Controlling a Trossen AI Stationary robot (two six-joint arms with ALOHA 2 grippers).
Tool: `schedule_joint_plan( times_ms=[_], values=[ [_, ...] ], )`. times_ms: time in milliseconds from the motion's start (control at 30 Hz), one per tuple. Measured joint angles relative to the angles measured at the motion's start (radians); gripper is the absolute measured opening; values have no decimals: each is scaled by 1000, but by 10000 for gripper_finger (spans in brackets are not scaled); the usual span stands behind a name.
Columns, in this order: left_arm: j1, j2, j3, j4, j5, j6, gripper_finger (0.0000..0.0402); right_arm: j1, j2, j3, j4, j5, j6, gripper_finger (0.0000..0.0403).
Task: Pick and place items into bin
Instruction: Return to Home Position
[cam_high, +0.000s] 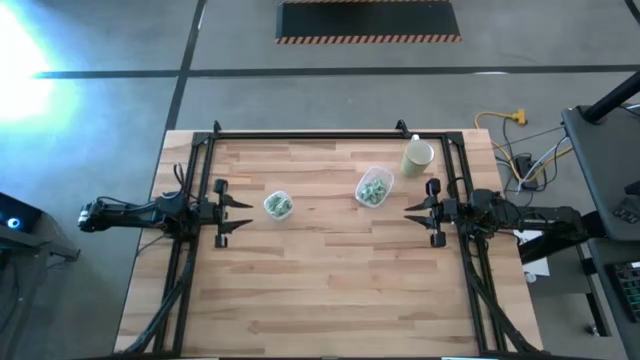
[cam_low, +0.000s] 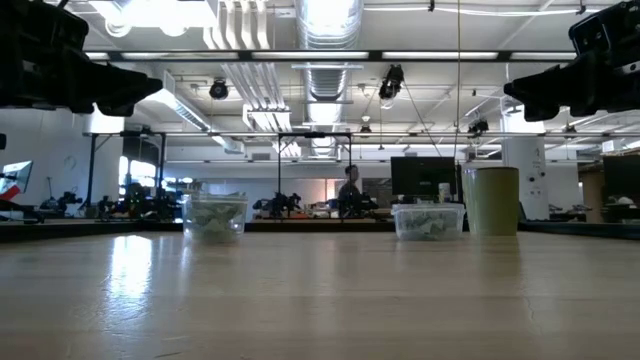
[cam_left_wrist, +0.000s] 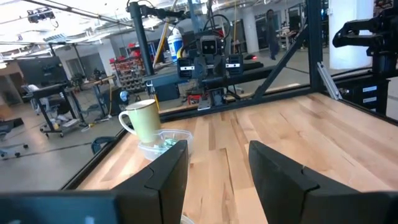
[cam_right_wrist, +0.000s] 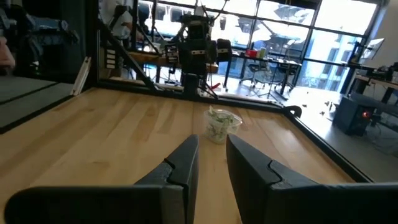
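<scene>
Candy pieces (cam_high: 375, 190) are sitting in both clear tubs (cam_high: 270, 198), and the left gripper (cam_high: 246, 214) and right gripper (cam_high: 412, 216) are waiting near them, fingers apart and empty, so only a wide-swinging arm is risking bumping a tub or the cup (cam_high: 417, 157).

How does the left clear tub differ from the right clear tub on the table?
In the low view the left tub looks taller and narrower, the right tub lower and wider. The left tub stands alone; the right tub stands close to the cream cup. Both are clear and hold pale green and white pieces.
</scene>
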Motion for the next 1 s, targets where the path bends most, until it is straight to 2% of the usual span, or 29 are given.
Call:
schedule_joint_plan(
  times_ms=[333,567,700,1000],
  values=[
    [0,0,0,-1,0,-6,154,0,53,0,0,8,7,73],
    [0,-6,0,6,-3,-13,154,-2,42,0,35,12,8,72],
    [0,-9,0,7,-4,-18,154,-3,9,0,-2,67,37,72],
    [0,-6,0,2,-1,-44,154,-3,-13,1,-10,60,45,72]
  ],
)
